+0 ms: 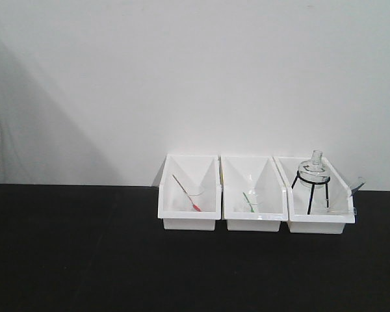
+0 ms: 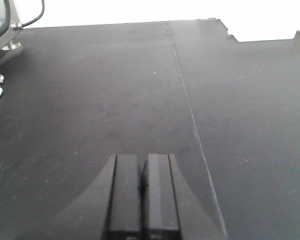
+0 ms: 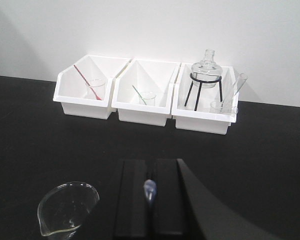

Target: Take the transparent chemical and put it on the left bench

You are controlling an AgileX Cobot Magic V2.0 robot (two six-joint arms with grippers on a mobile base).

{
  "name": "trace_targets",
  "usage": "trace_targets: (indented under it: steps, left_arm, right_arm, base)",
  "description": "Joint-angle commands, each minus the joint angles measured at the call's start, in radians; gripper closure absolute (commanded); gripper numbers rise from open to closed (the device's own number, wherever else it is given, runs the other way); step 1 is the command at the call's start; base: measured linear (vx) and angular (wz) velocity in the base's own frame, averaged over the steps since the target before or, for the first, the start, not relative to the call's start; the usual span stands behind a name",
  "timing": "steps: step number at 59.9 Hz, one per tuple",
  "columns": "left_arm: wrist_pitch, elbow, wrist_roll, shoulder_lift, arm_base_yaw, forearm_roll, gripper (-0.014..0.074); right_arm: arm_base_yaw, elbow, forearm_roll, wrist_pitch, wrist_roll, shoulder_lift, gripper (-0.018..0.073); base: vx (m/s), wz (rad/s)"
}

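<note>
**Gripper state.** The right gripper (image 3: 149, 167) is clenched: its flat black pads stand face to face. A small pale bluish sliver shows in the seam, and what it is cannot be told. The left gripper (image 2: 142, 160) is likewise closed and grasps nothing. It hangs over the left bench (image 2: 90, 100).

**Location of the task item.** Seen from the right wrist, the transparent chemical (image 3: 217, 106) lies at 1 o'clock, well apart from the gripper. It stands in the front right corner of the right bin (image 3: 202, 122), just beside the tripod (image 3: 202, 92) that carries the round flask (image 3: 206, 70). Its dropper (image 3: 236, 86) leans out toward 1 o'clock.

**Step in hand.** This is judged to be the approach, since no grasp of the transparent chemical has been made. The next move calls for:
1. Release the right jaws.
2. Advance toward 1 o'clock.
3. Descend between the tripod leg and the bin wall.
4. Close on the beaker wall, clear of the dropper.
5. Lift straight up before carrying.

**Materials and shapes.**
- The beaker is thin clear glass with a round rim, and is probably slippery.
- The dropper is translucent plastic.
- The bins are glossy white plastic with sloped side walls.
- The bench is a matte black slab with a fine seam.
- At 8 o'clock, near the right gripper, a larger spouted glass beaker (image 3: 67, 210) stands with no dropper in it.
</note>
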Motion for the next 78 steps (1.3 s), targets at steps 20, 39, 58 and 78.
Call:
trace_targets:
  steps: [20, 39, 58, 78]
  left_arm:
    - [-0.078, 0.016, -0.008, -0.019, -0.002, -0.001, 0.06]
    - [-0.078, 0.016, -0.008, -0.019, -0.002, -0.001, 0.06]
    - [-0.078, 0.016, -0.008, -0.019, -0.002, -0.001, 0.06]
    - [-0.078, 0.016, -0.008, -0.019, -0.002, -0.001, 0.06]
  right_arm:
    - [0.001, -0.028, -0.017, -0.079, -0.006, 0.008, 0.0561]
    - [0.001, -0.028, -0.014, -0.079, -0.006, 0.008, 0.0561]
    - [0.001, -0.028, 0.023, -0.387, 0.03, 0.157, 0.0561]
    - [0.001, -0.048, -0.041, -0.947, 0.175, 0.707, 0.0561]
  base:
    - [0.0, -0.01]
    - [0.01, -0.03]
    - [0.0, 0.0]
    - [0.0, 0.0]
